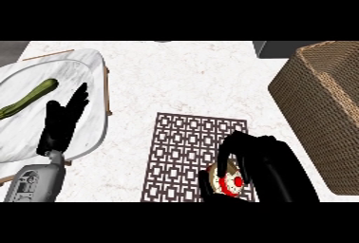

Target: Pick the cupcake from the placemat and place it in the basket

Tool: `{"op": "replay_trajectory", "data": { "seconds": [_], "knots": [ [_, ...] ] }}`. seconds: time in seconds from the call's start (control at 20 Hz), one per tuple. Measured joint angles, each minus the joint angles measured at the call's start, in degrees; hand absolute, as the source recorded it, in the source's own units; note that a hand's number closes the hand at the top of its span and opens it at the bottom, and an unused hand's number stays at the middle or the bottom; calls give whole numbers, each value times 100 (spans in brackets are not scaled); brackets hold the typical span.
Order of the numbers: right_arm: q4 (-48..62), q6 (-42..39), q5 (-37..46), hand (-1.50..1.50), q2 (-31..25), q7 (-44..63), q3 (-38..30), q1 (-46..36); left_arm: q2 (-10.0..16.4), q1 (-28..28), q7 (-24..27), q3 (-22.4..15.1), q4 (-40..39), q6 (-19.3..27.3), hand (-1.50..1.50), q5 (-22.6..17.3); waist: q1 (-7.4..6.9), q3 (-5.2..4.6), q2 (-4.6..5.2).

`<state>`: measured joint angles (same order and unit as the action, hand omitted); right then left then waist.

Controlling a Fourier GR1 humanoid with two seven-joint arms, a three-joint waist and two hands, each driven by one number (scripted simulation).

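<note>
Most of the frame is taken up by a desk [189, 76] with a pale, marbled top, faintly veined in beige and evenly lit. At the upper left corner a dark grey area [10, 50] is seen past its edge. At the upper right a dark grey block [273, 47] is shown.

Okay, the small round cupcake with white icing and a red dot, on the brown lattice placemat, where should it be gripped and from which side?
I'd grip the cupcake round its sides, below the icing, coming from above: it lies tipped over, round, top facing right and toward the near edge. The black right hand suits: its fingers curl round it, on the side of the woven basket.
</note>
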<state>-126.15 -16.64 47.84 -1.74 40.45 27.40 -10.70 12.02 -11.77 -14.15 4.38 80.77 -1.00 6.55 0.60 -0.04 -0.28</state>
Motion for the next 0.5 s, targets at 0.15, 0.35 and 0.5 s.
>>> {"op": "replay_trajectory", "data": {
  "seconds": [0.15, 0.35, 0.5],
  "knots": [
    [-580, -381, -300, 150, 92, 828, -347, -654, -28, -35, 83, -17, -112, 45, 0, 68, -13, -5, 4],
    [-621, -647, -494, 150, 149, 1462, -958, -1744, -53, -56, 55, -31, -86, 10, 0, 47, -43, -6, 3],
    [-575, -901, -882, 150, 148, 1564, -1724, -2393, -44, -16, -1, -33, 2, -27, 0, 29, -43, -4, 1]
  ]
}}
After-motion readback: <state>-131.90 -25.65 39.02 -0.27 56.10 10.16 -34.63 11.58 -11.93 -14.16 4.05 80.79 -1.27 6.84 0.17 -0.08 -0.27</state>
